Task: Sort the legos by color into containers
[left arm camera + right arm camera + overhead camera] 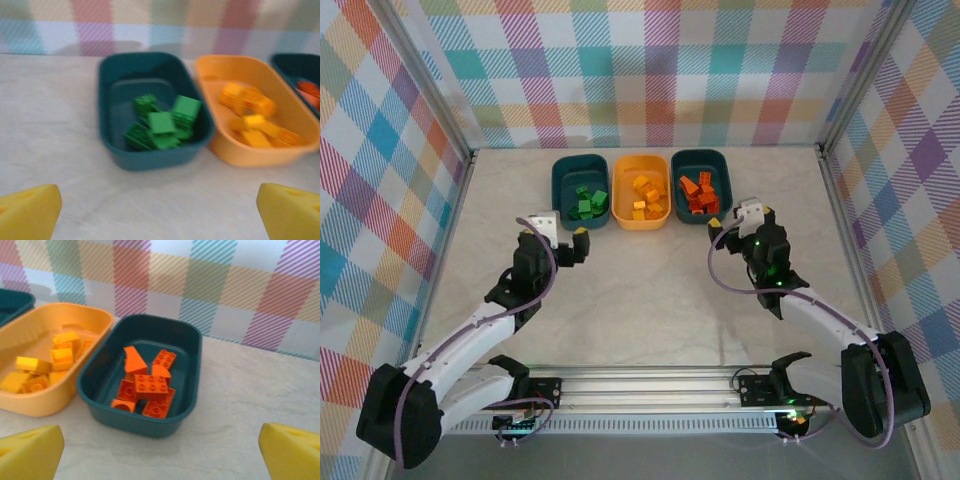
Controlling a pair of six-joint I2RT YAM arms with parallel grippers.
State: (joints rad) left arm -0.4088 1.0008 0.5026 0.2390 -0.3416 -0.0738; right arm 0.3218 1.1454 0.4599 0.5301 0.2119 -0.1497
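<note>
— Across the far side of the bench (650,300), we are looking at three tubs in a row: the left teal tub (570,175) is holding the green legos (588,203), the yellow-orange tub (640,167) the yellow legos (645,195), the right teal tub (705,165) the orange-red legos (698,193).

— We are judging the legos light, stiff and slick; we are favouring a pinch across flat side walls, not the studs.

— And the left fingers (27,210) and right fingers (30,452) are standing wide apart, carrying nothing, just short of the tubs.
</note>
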